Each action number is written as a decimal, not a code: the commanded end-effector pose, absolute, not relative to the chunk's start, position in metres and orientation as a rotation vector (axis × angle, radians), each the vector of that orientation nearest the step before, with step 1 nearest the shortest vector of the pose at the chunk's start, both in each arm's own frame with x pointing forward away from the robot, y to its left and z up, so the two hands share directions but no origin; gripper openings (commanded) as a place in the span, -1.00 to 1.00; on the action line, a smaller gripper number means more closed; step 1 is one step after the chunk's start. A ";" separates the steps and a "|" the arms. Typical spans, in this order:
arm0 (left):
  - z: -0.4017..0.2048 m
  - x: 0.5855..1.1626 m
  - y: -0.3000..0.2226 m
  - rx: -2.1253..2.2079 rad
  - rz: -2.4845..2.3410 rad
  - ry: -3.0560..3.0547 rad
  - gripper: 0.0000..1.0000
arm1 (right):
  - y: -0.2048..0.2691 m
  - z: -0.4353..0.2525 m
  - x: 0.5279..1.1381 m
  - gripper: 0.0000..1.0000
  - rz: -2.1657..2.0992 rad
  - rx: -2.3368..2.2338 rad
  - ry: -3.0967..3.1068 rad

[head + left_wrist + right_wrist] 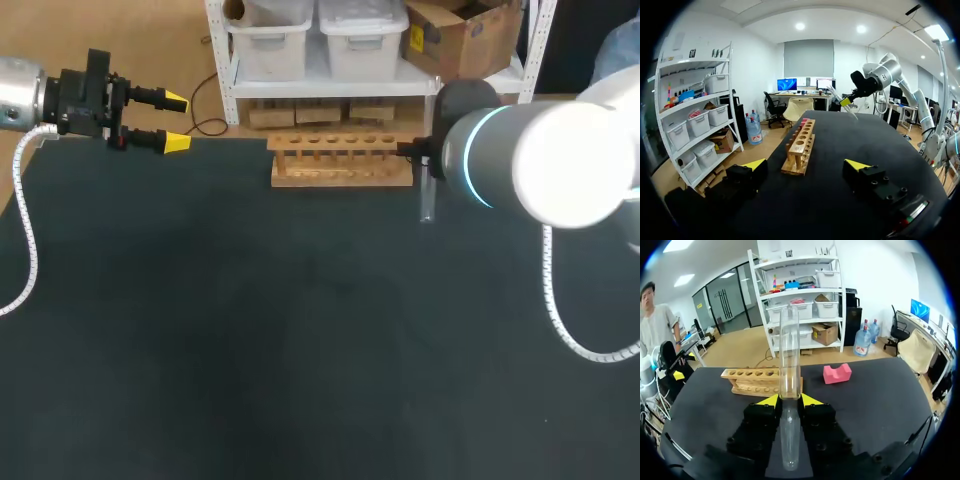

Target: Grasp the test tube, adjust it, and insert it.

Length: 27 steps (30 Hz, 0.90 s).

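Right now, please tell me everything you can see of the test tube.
The test tube is clear, straight, glass-looking and seems empty. The right gripper is shut on it near its middle, yellow tips on both sides. It hangs above the table beside one end of the wooden rack, not in it.

The table [300, 350] is flat matte black. The rack [340, 160] is pale honey wood, and the tube [789, 350] is clear glass. The left gripper [175, 122] and right gripper [789, 401] are black with bright yellow tips. The right arm [570, 160] is white and dark grey, with a glowing cyan ring. The coiled cable [28, 232] is white and the block [836, 374] is pink.
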<state>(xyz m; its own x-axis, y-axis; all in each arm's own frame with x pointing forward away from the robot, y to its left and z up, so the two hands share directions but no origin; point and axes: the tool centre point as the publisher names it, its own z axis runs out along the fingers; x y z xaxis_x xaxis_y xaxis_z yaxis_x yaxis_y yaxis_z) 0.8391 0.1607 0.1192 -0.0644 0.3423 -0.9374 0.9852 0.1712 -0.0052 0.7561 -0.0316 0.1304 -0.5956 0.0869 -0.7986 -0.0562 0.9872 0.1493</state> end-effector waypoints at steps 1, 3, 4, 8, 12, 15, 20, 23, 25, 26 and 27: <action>0.118 0.837 0.160 1.309 -0.912 1.564 1.00 | -0.035 0.133 0.745 -1.00 0.196 0.020 2.171; 0.118 0.837 0.160 1.309 -0.912 1.564 1.00 | -0.034 0.134 0.745 -1.00 0.206 0.019 2.169; 0.118 0.837 0.160 1.309 -0.912 1.564 1.00 | -0.034 0.134 0.745 -1.00 0.206 0.019 2.169; 0.118 0.837 0.160 1.309 -0.912 1.564 1.00 | -0.034 0.134 0.745 -1.00 0.206 0.019 2.169; 0.118 0.837 0.160 1.309 -0.912 1.564 1.00 | -0.034 0.134 0.745 -1.00 0.206 0.019 2.169; 0.118 0.837 0.160 1.309 -0.912 1.564 1.00 | -0.034 0.134 0.745 -1.00 0.206 0.019 2.169; 0.118 0.837 0.160 1.309 -0.912 1.564 1.00 | -0.034 0.134 0.745 -1.00 0.206 0.019 2.169; 0.118 0.837 0.160 1.309 -0.912 1.564 1.00 | -0.034 0.134 0.745 -1.00 0.206 0.019 2.169; 0.118 0.837 0.160 1.309 -0.912 1.564 1.00 | -0.034 0.134 0.745 -1.00 0.206 0.019 2.169; 0.118 0.837 0.160 1.309 -0.912 1.564 1.00 | -0.034 0.134 0.745 -1.00 0.206 0.019 2.169; 0.118 0.837 0.160 1.309 -0.912 1.564 1.00 | -0.034 0.134 0.745 -1.00 0.206 0.019 2.169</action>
